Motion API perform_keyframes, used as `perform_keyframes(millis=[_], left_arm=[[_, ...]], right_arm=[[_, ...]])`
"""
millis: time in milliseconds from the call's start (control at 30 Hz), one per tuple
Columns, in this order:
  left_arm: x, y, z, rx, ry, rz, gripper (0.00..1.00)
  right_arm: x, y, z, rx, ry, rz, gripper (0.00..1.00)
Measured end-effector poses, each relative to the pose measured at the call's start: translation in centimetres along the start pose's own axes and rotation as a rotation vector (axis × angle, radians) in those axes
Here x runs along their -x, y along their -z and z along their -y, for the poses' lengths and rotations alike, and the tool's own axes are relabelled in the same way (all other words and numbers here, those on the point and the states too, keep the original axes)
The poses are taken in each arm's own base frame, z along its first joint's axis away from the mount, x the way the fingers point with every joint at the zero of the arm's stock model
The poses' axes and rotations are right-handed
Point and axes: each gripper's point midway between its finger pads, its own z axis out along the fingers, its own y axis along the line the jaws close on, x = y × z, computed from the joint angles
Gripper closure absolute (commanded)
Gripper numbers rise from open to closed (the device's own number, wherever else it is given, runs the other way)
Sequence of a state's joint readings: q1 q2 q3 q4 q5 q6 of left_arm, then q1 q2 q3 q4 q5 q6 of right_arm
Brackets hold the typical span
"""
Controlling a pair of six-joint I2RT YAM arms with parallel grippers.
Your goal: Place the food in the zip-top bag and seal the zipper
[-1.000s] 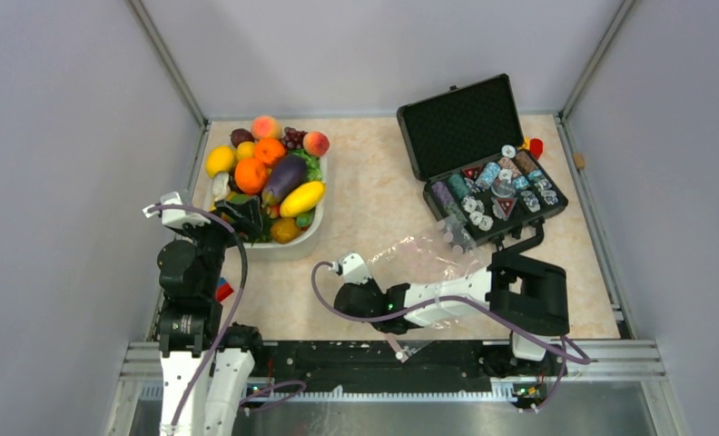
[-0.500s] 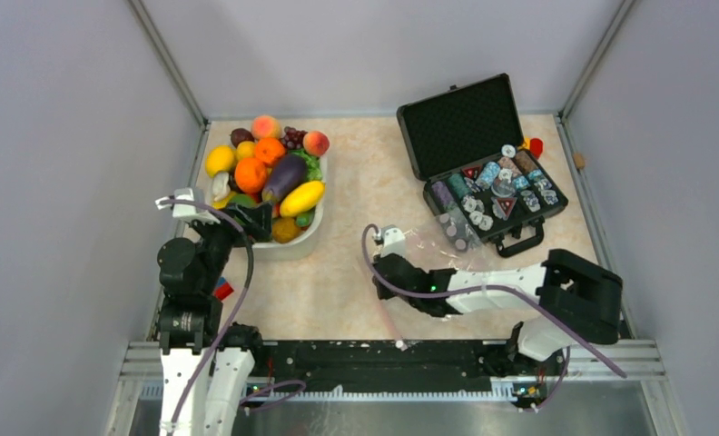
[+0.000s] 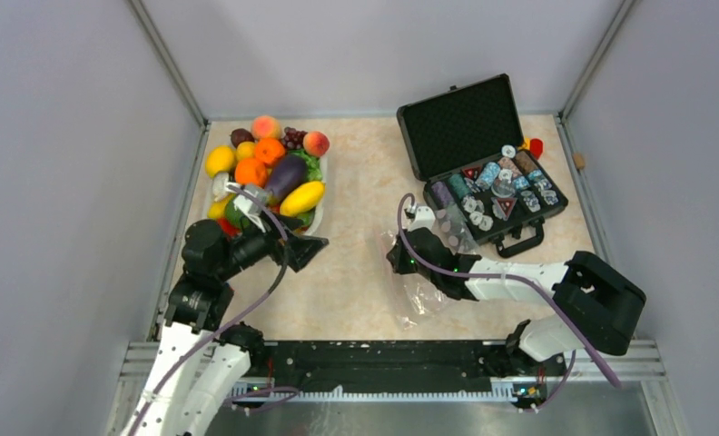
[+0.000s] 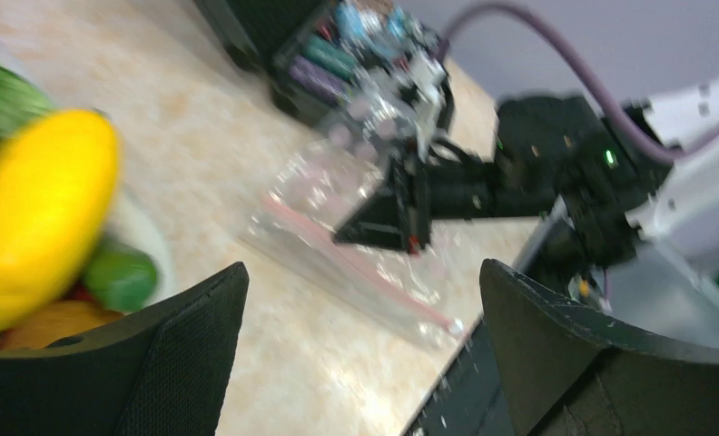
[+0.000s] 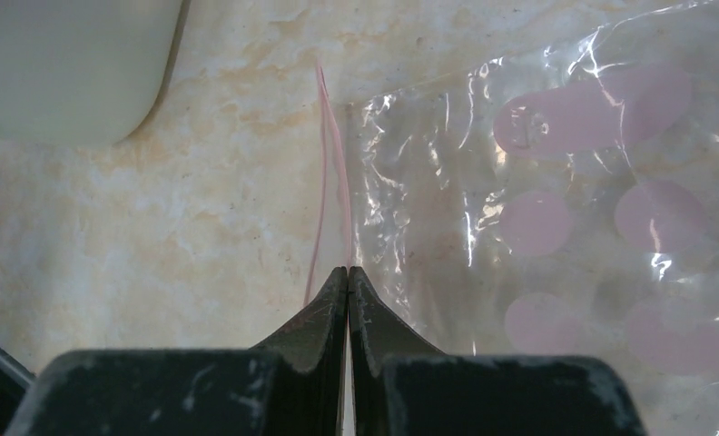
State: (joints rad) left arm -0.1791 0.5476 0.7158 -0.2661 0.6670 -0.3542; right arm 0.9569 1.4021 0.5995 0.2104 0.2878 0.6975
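Left gripper point(image 3: 300, 252) has swung off the basin point(image 3: 325, 182) toward mid-table, fingers spread wide and empty. Right gripper point(image 5: 348, 274) has pushed forward, jaws pressed together, pinching the bag point(image 3: 417, 295) at its pink zipper point(image 5: 330, 163). The bag's zipper edge is held up off the table point(image 3: 356, 200). Farther back, the food point(image 3: 285, 177) stays piled in the basin, with the open case point(image 3: 483, 177) to its right.

a lab test booth: plain grey wall panels point(image 3: 65, 163), aluminium frame posts point(image 3: 167, 62), marble-look tabletop point(image 3: 365, 191).
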Motion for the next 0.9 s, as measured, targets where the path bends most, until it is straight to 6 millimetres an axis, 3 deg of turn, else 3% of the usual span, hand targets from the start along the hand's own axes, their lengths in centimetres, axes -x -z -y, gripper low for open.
perform_keyframes(millis=[133, 267, 533, 900], left_arm=[[-4.0, -1.0, 3.1, -0.103, -0.018, -0.15, 0.09], [-8.0, -2.0, 4.4, -0.126, 0.0, -0.292, 0.09], [-16.4, -3.1, 2.5, 0.043, 0.095, -0.48, 0.07], [-21.8, -6.4, 2.1, 0.18, 0.191, -0.586, 0.06]], right_arm=[[0.1, 0.0, -0.1, 0.005, -0.02, 0.002, 1.0], [-0.1, 0.0, 0.0, 0.01, -0.038, 0.004, 1.0], [-1.5, 0.4, 1.0, 0.01, -0.073, -0.011, 1.0], [-2.6, 0.9, 0.3, 0.095, -0.119, -0.016, 1.0]])
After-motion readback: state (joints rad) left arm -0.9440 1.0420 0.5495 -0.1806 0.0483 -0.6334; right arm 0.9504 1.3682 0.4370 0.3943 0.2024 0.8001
